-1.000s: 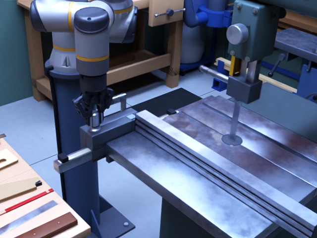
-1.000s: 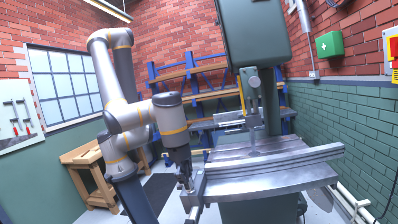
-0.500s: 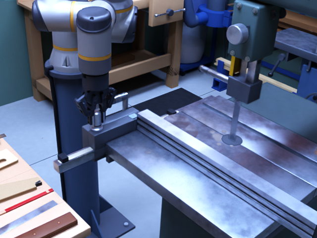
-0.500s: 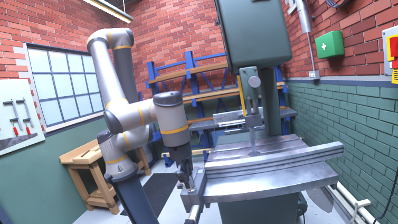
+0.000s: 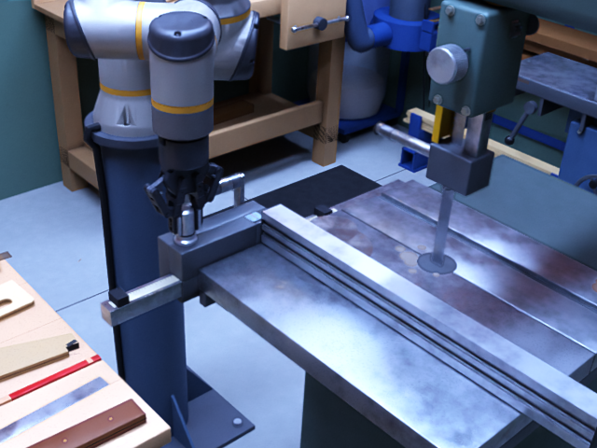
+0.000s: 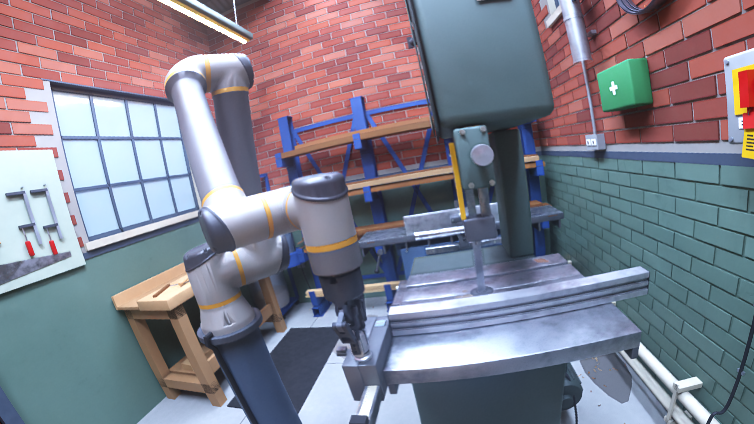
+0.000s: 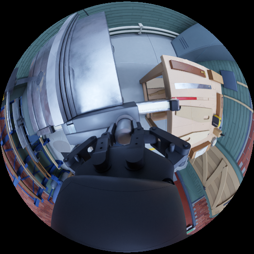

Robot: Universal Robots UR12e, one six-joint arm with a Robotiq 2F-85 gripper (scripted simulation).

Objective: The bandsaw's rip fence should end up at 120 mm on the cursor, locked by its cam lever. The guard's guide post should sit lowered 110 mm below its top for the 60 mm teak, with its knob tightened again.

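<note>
At the bandsaw table's front edge the rip fence lies across the steel table. Its grey head block rides on the front rail, which carries a scale. A round steel handle stands upright on the head block. A bent lever rises behind the block. Further back the guide post hangs from the green guard housing, with a round knob on its face. The blade runs down into the table insert. My gripper points straight down over the head block and is closed around the steel handle.
Behind the saw stand a wooden workbench and a blue lumber rack. My arm's blue pedestal stands just left of the rail. A low table with rulers and wooden strips sits at the lower left.
</note>
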